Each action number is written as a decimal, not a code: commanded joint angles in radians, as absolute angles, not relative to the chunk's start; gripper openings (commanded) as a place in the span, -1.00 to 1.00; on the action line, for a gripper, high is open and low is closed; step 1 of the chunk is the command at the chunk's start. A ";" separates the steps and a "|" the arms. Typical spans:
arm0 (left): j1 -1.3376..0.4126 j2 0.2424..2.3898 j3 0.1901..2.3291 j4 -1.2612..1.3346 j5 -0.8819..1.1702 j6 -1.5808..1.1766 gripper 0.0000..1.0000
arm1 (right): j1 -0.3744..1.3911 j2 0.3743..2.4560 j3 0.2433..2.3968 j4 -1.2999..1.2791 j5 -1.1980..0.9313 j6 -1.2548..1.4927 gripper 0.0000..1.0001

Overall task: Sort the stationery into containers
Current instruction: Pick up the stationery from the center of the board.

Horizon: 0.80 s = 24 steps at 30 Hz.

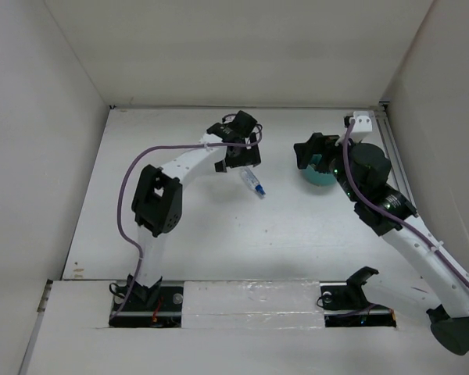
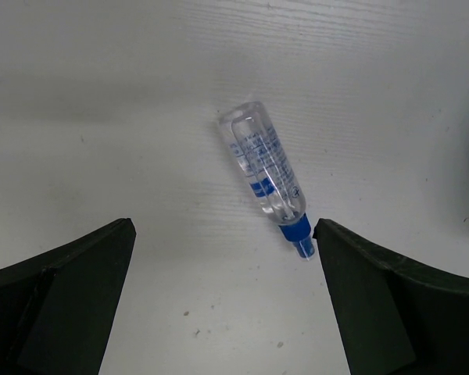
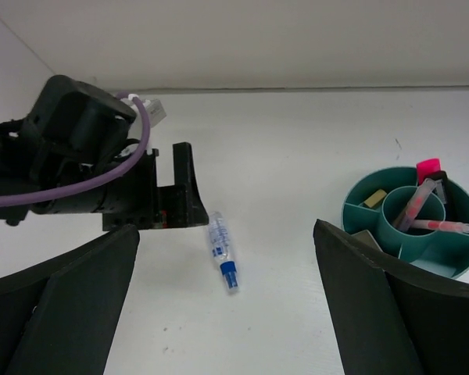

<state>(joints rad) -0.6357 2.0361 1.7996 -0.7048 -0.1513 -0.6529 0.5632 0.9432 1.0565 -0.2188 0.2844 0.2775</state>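
Now: my left gripper (image 2: 223, 226) spread wide, empty, above white table (image 2: 102, 117). Clear plastic tube with blue cap (image 2: 264, 172) lies flat on table just ahead, between finger lines, cap end nearest me. My right gripper (image 3: 227, 230) spread too, empty. Round teal plastic bowl with dividers (image 3: 352, 209) to its right holds thin pink pens (image 3: 422, 215) in centre, pink-capped black marker (image 3: 431, 172) at rear and tan block (image 3: 375, 198) at left.
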 commanded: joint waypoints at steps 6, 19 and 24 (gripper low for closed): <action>-0.638 2.121 1.896 -0.726 -0.094 -0.742 1.00 | 0.561 0.919 1.043 -0.193 0.242 0.275 1.00; -0.638 2.219 1.962 -0.741 -0.127 -0.891 0.90 | 0.561 0.908 1.034 -0.184 0.215 0.275 1.00; -0.638 2.261 1.971 -0.750 -0.127 -0.900 0.72 | 0.561 0.890 1.025 -0.175 0.215 0.265 1.00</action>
